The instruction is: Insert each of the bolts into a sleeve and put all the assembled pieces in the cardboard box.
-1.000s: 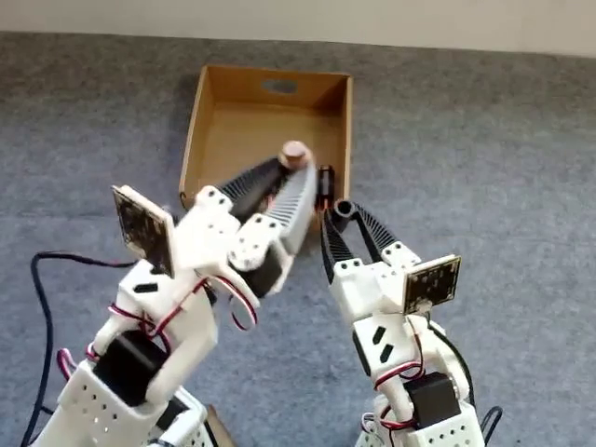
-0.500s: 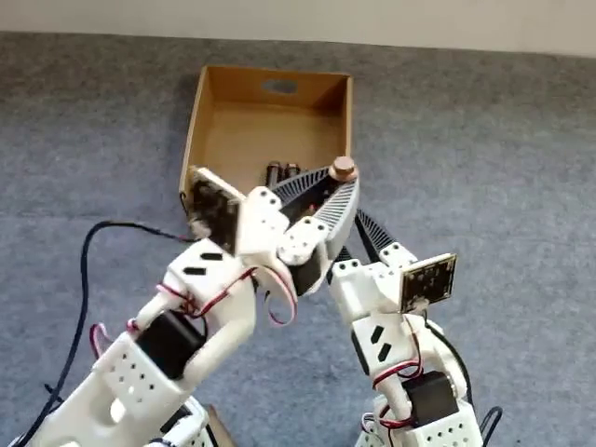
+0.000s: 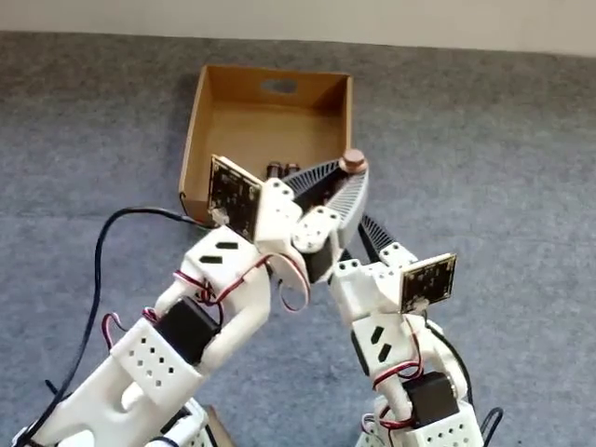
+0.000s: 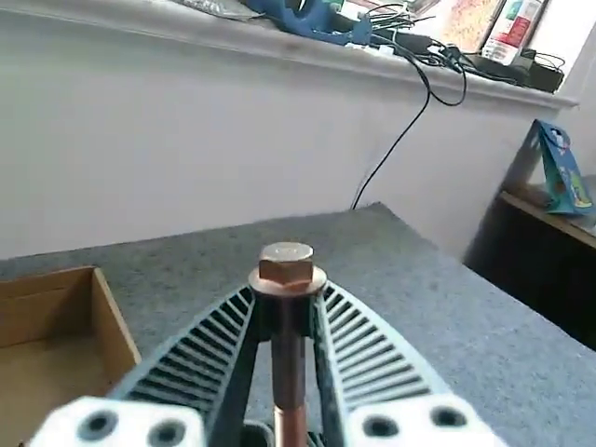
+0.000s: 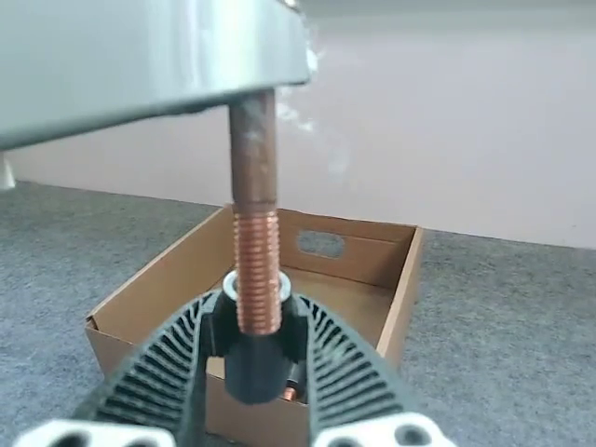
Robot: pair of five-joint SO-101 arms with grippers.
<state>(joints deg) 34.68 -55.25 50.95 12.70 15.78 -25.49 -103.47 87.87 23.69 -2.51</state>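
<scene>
A bolt (image 5: 256, 270) clamped in the left fingers (image 4: 209, 349) is being lined up with the sleeve (image 5: 253, 372) clamped in the right fingers (image 5: 168, 368). Two assemblies (image 3: 282, 170) are lying in the cardboard box (image 3: 197, 130).

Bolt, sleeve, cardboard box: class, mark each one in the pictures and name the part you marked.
bolt (image 4: 285, 264), left wrist view, on its hex head.
sleeve (image 5: 253, 371), right wrist view, on its black body below the threads.
cardboard box (image 3: 321, 88), high view, on its far wall.

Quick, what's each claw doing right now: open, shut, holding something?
Left claw: closed, holding a bolt.
Right claw: closed, holding a black sleeve.
</scene>
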